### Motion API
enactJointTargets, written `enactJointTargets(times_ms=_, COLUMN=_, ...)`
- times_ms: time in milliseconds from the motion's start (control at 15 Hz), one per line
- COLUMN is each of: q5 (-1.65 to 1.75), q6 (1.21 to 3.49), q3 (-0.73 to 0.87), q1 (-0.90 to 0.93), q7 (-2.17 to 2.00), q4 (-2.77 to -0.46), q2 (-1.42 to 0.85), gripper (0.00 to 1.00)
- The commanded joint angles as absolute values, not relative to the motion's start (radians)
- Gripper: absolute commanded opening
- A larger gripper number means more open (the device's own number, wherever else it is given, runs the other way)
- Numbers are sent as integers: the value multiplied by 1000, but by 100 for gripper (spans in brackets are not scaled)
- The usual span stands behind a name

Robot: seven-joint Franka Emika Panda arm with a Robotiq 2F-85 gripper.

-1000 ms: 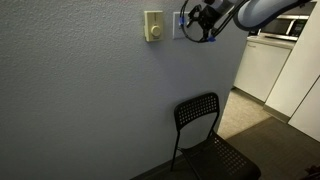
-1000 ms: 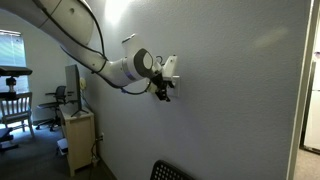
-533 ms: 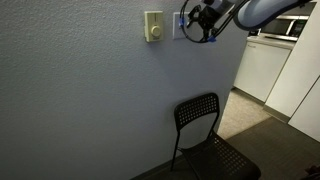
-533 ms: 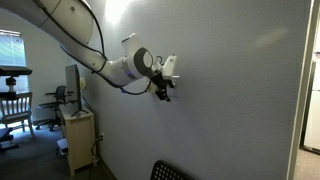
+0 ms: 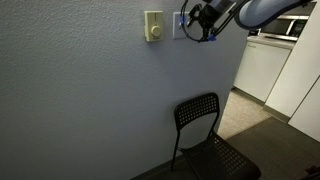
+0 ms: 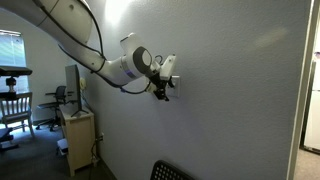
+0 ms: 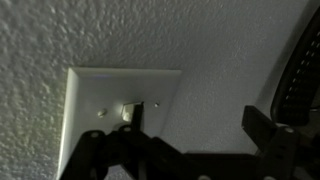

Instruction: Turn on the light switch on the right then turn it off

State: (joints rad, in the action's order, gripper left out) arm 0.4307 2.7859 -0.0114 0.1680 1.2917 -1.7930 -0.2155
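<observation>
The light switch (image 7: pixel 105 100) is a white, nearly square plate on the grey textured wall, with two small toggles side by side. In the wrist view my gripper (image 7: pixel 200 125) is open, its fingers spread wide. One dark fingertip rests at one toggle; the other finger is off to the right over bare wall. In an exterior view the gripper (image 5: pixel 200 20) is pressed up to the wall and hides the right part of the switch (image 5: pixel 179 24). The gripper (image 6: pixel 163 88) also shows at the wall in the second exterior view.
A narrower cream plate with a round knob (image 5: pixel 153 26) sits just beside the switch. A black chair (image 5: pixel 205 135) stands below against the wall. White cabinets (image 5: pixel 265 65) stand past the wall's end. A desk with chairs (image 6: pixel 75 125) stands behind the arm.
</observation>
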Motion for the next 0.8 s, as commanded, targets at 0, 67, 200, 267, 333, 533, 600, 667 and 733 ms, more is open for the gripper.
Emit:
enactJointTargets(times_ms=0, q5=493, q6=2738, q3=-22, q1=160, q7=1196, q4=-1783, q2=-148, gripper=100)
enactJointTargets(times_ms=67, q5=488, q6=2723, q3=-30, q1=157, q7=1188, q4=-1785, q2=-146, gripper=100)
enactJointTargets(times_ms=200, q5=472, q6=2719, q3=-41, q1=148, q7=1173, q4=-1784, q2=-151, gripper=100)
enactJointTargets(times_ms=267, q5=470, q6=2727, q3=-42, q1=146, q7=1164, q4=-1784, q2=-148, gripper=100)
enactJointTargets(times_ms=333, q5=468, q6=2730, q3=-44, q1=144, q7=1160, q4=-1785, q2=-142, gripper=100)
enactJointTargets(times_ms=533, q5=470, q6=2731, q3=-45, q1=142, q7=1149, q4=-1771, q2=-134, gripper=100)
enactJointTargets(times_ms=600, q5=457, q6=2734, q3=-49, q1=139, q7=1157, q4=-1764, q2=-141, gripper=100)
enactJointTargets(times_ms=667, q5=441, q6=2747, q3=-53, q1=134, q7=1177, q4=-1755, q2=-156, gripper=100)
enactJointTargets(times_ms=733, q5=422, q6=2752, q3=-58, q1=130, q7=1194, q4=-1747, q2=-166, gripper=100)
